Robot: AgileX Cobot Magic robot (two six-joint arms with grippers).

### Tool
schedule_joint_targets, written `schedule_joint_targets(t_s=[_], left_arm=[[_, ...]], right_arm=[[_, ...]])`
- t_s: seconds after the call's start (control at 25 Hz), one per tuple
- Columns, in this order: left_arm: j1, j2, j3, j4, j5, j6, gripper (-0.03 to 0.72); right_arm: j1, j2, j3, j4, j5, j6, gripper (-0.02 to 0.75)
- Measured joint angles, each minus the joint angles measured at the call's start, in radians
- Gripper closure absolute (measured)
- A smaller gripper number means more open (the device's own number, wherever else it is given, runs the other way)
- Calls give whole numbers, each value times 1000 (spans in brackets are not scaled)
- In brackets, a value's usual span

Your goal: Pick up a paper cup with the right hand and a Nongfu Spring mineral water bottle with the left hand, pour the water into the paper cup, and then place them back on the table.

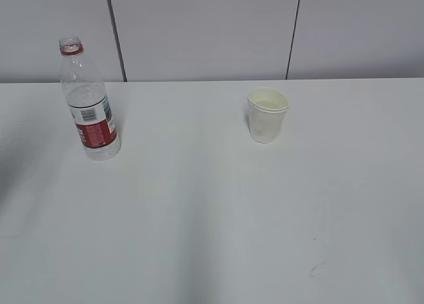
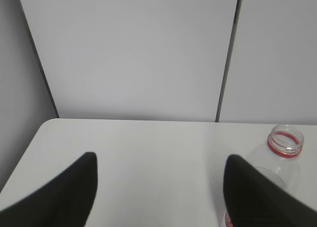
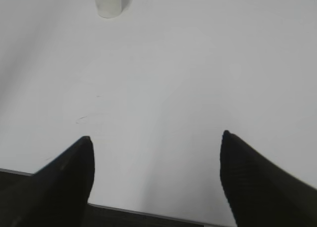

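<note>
The clear Nongfu Spring bottle [image 1: 90, 105] with a red-and-white label and a red neck ring stands uncapped and upright at the far left of the white table [image 1: 212, 224]. The off-white paper cup [image 1: 267, 114] stands upright right of centre. Neither arm shows in the exterior view. In the left wrist view my left gripper [image 2: 158, 160] is open and empty above the table's left part; the bottle [image 2: 283, 153] stands just beyond its right finger. In the right wrist view my right gripper [image 3: 156, 138] is open and empty over the table's front edge, with the cup [image 3: 108, 2] far ahead at the upper left.
A grey panelled wall [image 1: 199, 32] with dark vertical seams runs behind the table. The table's rounded far-left corner [image 2: 49, 125] shows in the left wrist view. A small dark scuff [image 1: 311, 271] marks the tabletop at the front right.
</note>
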Motion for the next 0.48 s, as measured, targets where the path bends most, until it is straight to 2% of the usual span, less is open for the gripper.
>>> schedule_joint_targets(t_s=[0.48], left_arm=[[0, 1, 0, 8, 51, -9, 200]], right_arm=[[-2, 0, 0, 0, 0, 0, 150]])
